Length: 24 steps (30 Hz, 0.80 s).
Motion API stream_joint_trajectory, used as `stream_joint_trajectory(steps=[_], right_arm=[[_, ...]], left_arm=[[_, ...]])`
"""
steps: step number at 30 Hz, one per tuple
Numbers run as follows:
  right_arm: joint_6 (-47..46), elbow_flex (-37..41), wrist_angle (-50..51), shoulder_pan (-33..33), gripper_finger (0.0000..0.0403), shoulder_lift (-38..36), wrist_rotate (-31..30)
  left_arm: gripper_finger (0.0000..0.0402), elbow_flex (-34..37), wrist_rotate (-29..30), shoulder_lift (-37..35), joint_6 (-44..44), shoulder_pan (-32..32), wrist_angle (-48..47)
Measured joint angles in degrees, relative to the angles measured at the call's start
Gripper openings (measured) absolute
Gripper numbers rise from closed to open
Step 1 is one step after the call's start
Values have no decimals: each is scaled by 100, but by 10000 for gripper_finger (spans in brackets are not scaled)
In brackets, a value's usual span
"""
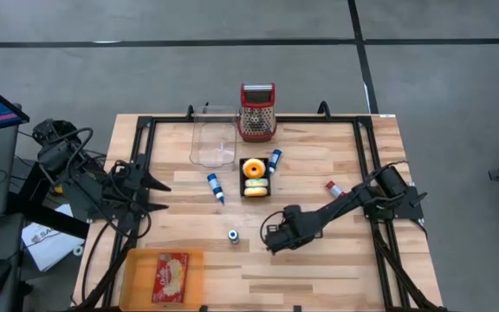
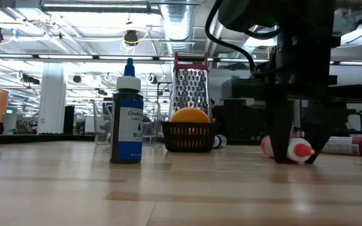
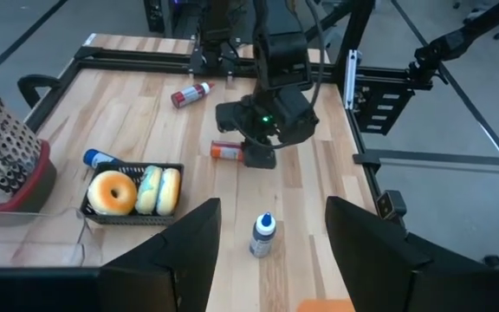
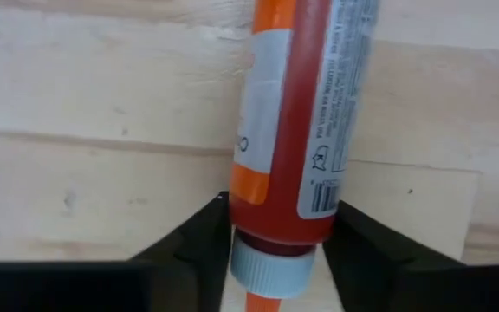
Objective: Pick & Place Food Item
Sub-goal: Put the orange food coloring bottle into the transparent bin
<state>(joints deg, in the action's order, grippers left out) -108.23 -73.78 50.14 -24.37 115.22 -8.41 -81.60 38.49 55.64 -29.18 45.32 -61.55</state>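
Straddling a red bottle [image 4: 297,121] lying on the table [image 1: 319,173], right gripper [image 4: 275,234] jaws touching its sides (left gripper [image 3: 271,251] jaws parted, empty)

I see a red bottle [image 4: 294,130] with an orange label and white cap, lying flat on the table [image 4: 76,104] at centre frame.

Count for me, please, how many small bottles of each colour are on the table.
Blue bottles: 3 (one standing, two lying)
Red bottles: 2 (both lying)
Total: 5
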Motion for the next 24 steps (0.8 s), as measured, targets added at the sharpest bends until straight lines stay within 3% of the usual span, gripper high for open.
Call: stream_joint_trajectory(steps=[2,7,10,15,19,24], right_arm=[[197,3,-41,-77,124,-21,-17],[673,45,-460,-317,125,-332,69],[1093,33,-726,-541,125,-901,76],[1641,22,-1762,-868,135,-1846,-461],[2114,11,-2760,-1046,133,-2384,-605],[2536,11,-3899,-988,128,-2710,-604]], left_arm=[[204,0,33,0,-1,0,-1],[204,0,54,0,45,0,-5],[204,0,58,0,278,0,-14],[204,0,81,3,755,-2,-8],[204,75,106,168,1940,-37,503],[225,535,-269,479,3863,-399,2374]])
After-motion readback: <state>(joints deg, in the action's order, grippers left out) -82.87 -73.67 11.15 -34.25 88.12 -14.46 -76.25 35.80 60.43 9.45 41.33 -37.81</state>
